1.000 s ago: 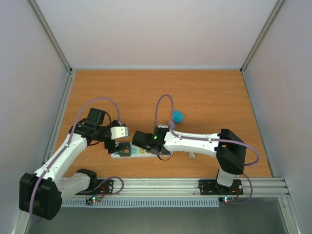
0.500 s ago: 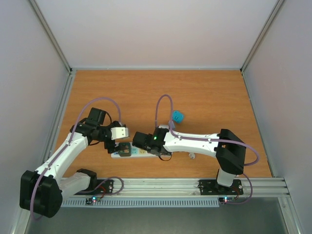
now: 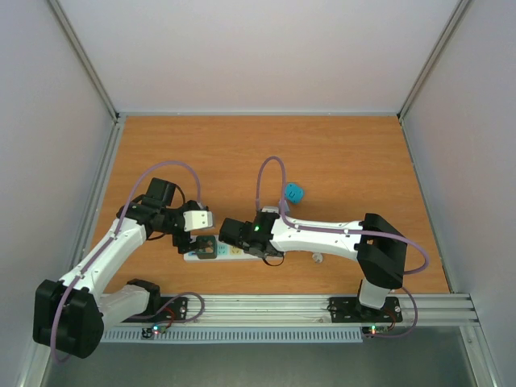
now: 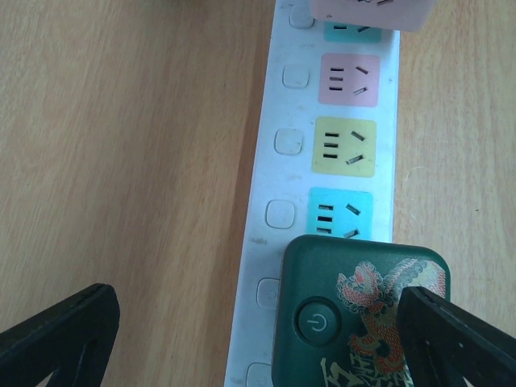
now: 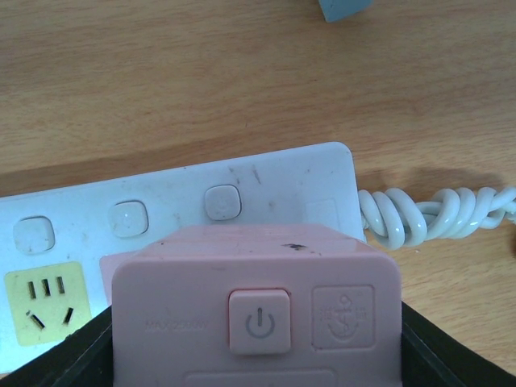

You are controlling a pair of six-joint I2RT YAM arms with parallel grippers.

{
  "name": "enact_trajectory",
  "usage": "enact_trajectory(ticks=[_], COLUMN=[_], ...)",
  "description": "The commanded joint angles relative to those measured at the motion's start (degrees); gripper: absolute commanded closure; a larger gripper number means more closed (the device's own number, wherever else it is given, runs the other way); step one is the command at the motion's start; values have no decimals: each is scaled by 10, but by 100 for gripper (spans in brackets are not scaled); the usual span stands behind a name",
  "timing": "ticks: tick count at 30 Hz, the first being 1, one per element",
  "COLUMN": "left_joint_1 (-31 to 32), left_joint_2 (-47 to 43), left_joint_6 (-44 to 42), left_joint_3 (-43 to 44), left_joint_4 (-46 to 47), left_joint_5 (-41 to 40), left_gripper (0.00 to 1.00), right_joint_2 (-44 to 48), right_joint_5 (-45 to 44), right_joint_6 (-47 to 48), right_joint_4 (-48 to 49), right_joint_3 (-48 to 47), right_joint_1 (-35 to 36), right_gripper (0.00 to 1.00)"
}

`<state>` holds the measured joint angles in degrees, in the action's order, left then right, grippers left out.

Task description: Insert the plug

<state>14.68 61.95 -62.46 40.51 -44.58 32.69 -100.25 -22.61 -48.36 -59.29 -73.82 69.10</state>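
A white power strip [image 3: 211,251] with coloured sockets lies on the wooden table near the front edge. A dark green plug [image 4: 355,314] with a power button sits on the strip [image 4: 266,161] at its near end. My left gripper [image 4: 258,302] stands open, wide around the green plug. Its left finger is well clear of the plug and its right finger overlaps the plug's edge. My right gripper [image 5: 254,355] is shut on a pink plug [image 5: 256,314], held against the strip [image 5: 282,181] near its cord end. From above, both grippers [image 3: 196,242] [image 3: 230,234] hover over the strip.
A small blue plug [image 3: 294,193] lies on the table behind the right arm. The strip's coiled white cord [image 5: 419,214] runs off to the right. Grey walls enclose the table on three sides, and an aluminium rail runs along the front.
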Motion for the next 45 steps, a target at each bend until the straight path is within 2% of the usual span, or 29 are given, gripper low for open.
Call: enact_trajectory(ticks=[1,12,34,45], left_joint_1=[-4,-4,-5,-5], left_joint_2=[2,10,4,-2], left_joint_6=[-12,-14,-14,-17], left_joint_3=[3,1,0,-2], left_joint_4=[-1,1,-3,-5], left_joint_5=[-1,-4,-9,-10], left_gripper=[6,8,10,10], right_joint_2=[-33,-12,26,5], right_joint_5=[41,51,28,0], right_joint_6=[6,18,8,-7], right_joint_4=[0,21,-5,-16], right_joint_3=[19,19,-5,-1], right_joint_1=[2,5,16,16], right_gripper=[99,99,99,99])
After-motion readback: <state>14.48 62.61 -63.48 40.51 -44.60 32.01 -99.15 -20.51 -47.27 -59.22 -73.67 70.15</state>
